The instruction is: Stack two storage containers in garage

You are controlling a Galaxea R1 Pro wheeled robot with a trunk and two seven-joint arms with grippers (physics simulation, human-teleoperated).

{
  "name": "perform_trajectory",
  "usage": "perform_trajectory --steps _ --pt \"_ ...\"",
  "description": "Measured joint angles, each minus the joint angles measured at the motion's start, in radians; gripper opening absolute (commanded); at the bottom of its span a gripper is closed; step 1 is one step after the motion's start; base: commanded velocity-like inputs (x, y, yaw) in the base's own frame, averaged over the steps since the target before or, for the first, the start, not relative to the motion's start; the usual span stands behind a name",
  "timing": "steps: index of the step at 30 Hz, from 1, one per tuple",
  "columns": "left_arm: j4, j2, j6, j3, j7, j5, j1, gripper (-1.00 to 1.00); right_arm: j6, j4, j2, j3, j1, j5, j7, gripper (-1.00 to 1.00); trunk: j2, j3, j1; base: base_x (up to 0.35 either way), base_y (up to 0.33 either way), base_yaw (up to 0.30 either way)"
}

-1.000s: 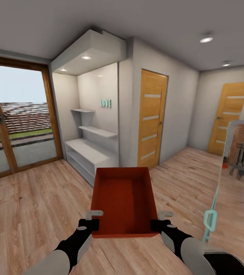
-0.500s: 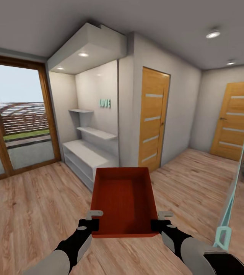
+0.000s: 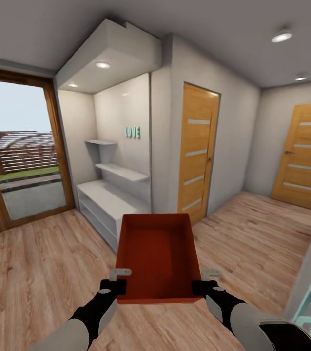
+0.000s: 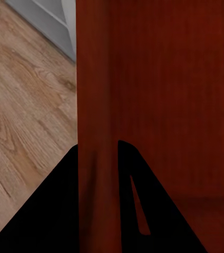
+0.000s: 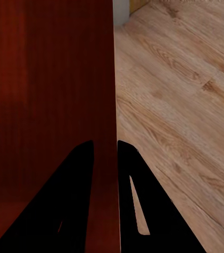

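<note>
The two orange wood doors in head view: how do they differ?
The nearer door stands in the wall just right of the white shelf alcove, seen at a steep angle, so it looks narrow. The farther door sits on the back wall, faces the camera more squarely and looks wider; its handle shows. Both are shut, orange wood with horizontal glass slits.

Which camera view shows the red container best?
The head view: the whole open storage container shows, held between both grippers. The left wrist view and right wrist view show just one wall each, clamped between the jaws.
</note>
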Motion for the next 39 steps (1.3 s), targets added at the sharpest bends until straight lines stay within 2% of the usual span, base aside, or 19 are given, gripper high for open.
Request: perform_trajectory --steps 26,39 --pt "0.000 0.001 0.000 0.000 -0.002 0.000 0.000 -1.00 0.001 0.000 0.001 0.000 0.000 0.000 -0.001 -1.00 0.000 0.000 0.000 0.322 0.000 -0.004" --pt "0.001 0.001 0.000 0.000 -0.002 0.001 0.000 -1.00 0.001 -0.001 0.001 0.001 0.000 -0.001 0.000 -1.00 0.000 0.001 0.000 0.322 0.000 -0.240"
